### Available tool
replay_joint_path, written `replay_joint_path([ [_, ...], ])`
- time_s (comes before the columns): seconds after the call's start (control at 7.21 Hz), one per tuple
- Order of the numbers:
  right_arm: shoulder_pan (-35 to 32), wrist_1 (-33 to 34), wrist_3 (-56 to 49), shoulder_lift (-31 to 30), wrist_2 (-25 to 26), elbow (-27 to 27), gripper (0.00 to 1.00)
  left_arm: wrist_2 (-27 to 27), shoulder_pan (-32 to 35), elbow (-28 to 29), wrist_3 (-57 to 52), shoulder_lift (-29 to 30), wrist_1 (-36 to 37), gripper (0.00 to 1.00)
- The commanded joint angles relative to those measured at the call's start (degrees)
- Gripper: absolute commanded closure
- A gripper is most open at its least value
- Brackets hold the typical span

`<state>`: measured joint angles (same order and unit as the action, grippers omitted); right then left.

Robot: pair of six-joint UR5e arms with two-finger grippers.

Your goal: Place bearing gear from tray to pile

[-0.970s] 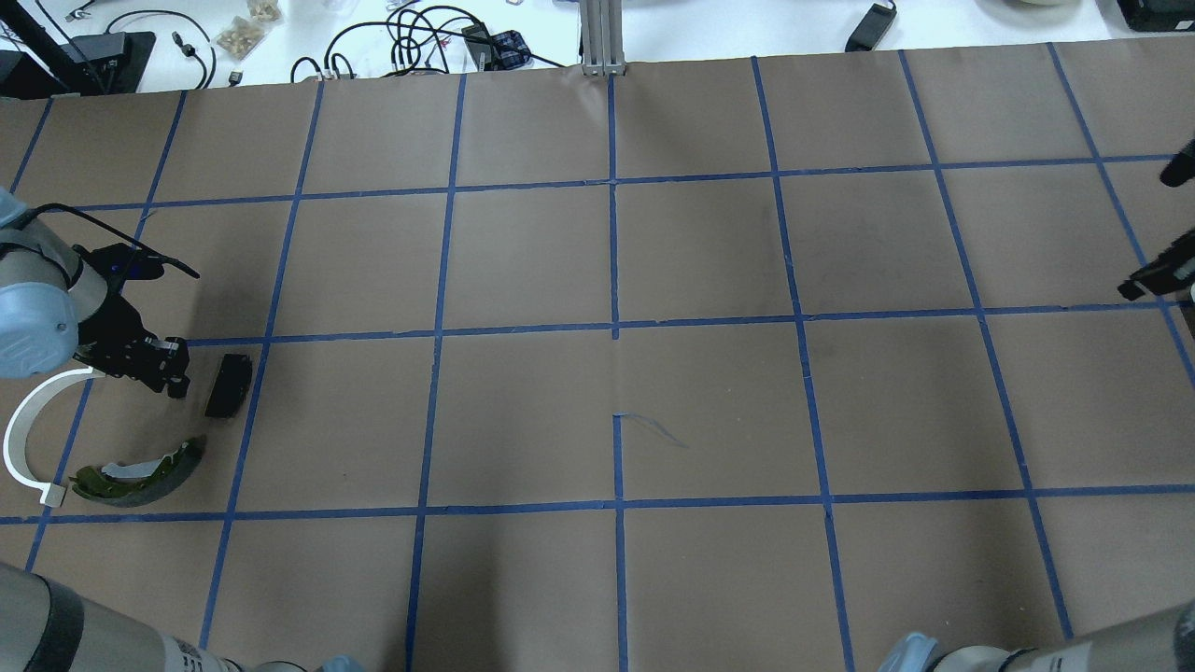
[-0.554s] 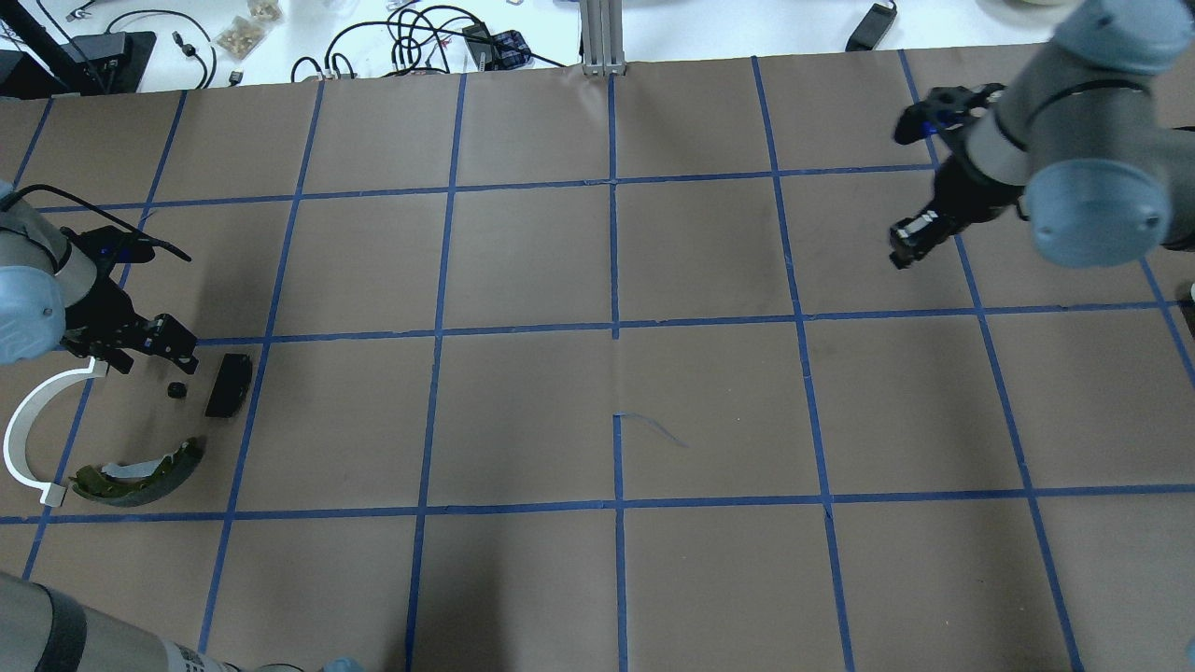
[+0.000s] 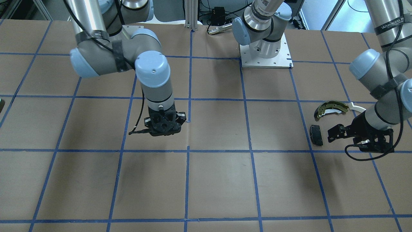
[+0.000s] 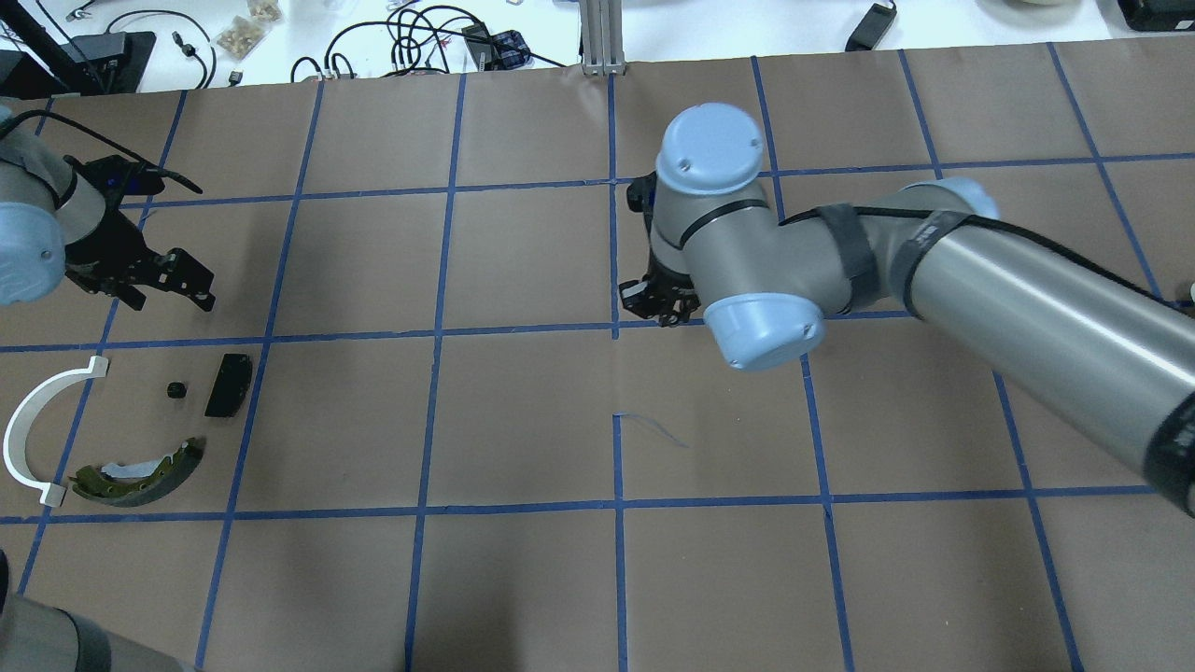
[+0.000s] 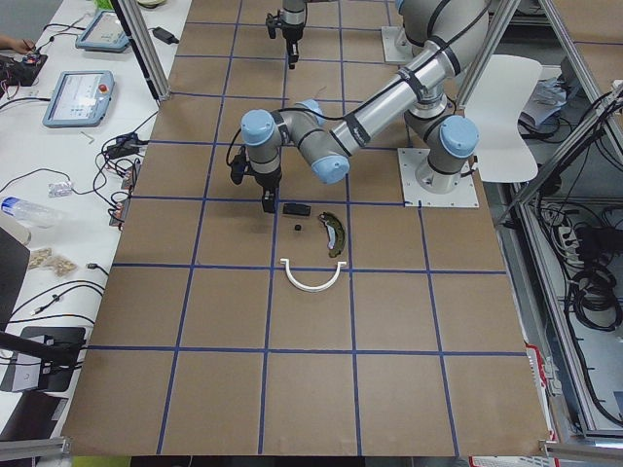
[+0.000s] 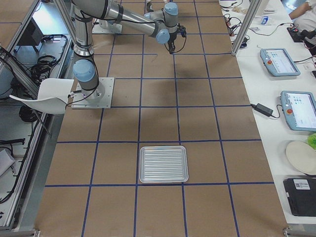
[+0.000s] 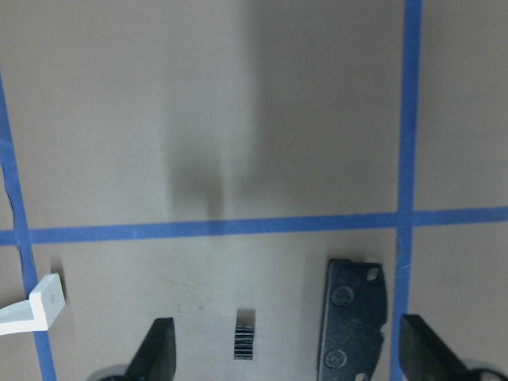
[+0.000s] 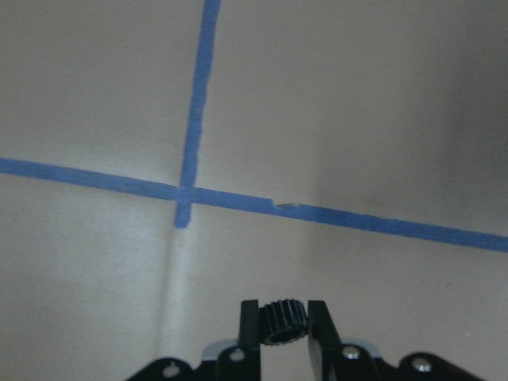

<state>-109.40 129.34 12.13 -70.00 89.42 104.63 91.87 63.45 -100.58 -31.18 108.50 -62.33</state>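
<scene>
Right tool (image 8: 284,311): clenched on a bearing gear (image 8: 284,322), above a blue tape crossing (image 8: 184,194) mid-desk (image 4: 523,420).
Left tool (image 7: 286,353): fingers spread with nothing between them, raised over the desk by the pile (image 5: 334,233).
Pile parts: second gear (image 4: 174,389) lies just beside the dark pad (image 4: 228,385); white arc strip (image 4: 33,429) and olive shoe (image 4: 140,464) are near.
Tray (image 6: 163,164): well apart, toward the desk's other end.

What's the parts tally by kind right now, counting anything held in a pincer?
Bearing gears: 2 (loose bearing gear, plus held bearing gear in the right pincer)
Olive-gold shoe: 1
White arc strip: 1
Dark grey pad: 1
Total: 5
</scene>
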Motion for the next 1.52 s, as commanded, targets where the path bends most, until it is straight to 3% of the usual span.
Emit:
replay_joint_path([
  [0.0,-4.41,4.07,10.19,3.90,-0.47,-0.04,0.73,1.20,7.62,1.61,3.05,-0.22,0.46,0.00],
  [0.14,-4.42,4.08,10.29,3.99,-0.82,-0.04,0.66,0.69,8.96,1.18,3.32,-0.74,0.20,0.00],
  [0.28,-4.42,4.25,10.11,4.08,-1.00,-0.04,0.44,0.07,9.58,1.17,3.32,-0.74,0.11,0.00],
  [0.42,-4.42,4.34,9.50,4.17,-1.00,-0.04,0.15,-3.41,10.63,1.26,3.32,-0.74,0.02,0.00],
  [0.55,-4.24,4.17,9.58,3.73,-0.92,-0.48,0.07,-3.19,12.47,1.78,3.41,-0.22,0.10,0.00],
  [0.69,-3.81,2.69,9.32,2.95,-0.74,-3.70,0.02,-2.92,14.75,1.87,6.11,0.13,0.37,0.00],
  [1.11,1.27,-23.08,3.54,-5.11,0.05,-17.50,0.04,-3.10,21.78,1.79,15.79,0.49,0.28,0.00],
  [1.39,8.81,-32.95,-1.63,-13.72,0.05,-17.62,0.07,-3.88,28.45,1.70,26.38,1.45,0.45,0.00],
])
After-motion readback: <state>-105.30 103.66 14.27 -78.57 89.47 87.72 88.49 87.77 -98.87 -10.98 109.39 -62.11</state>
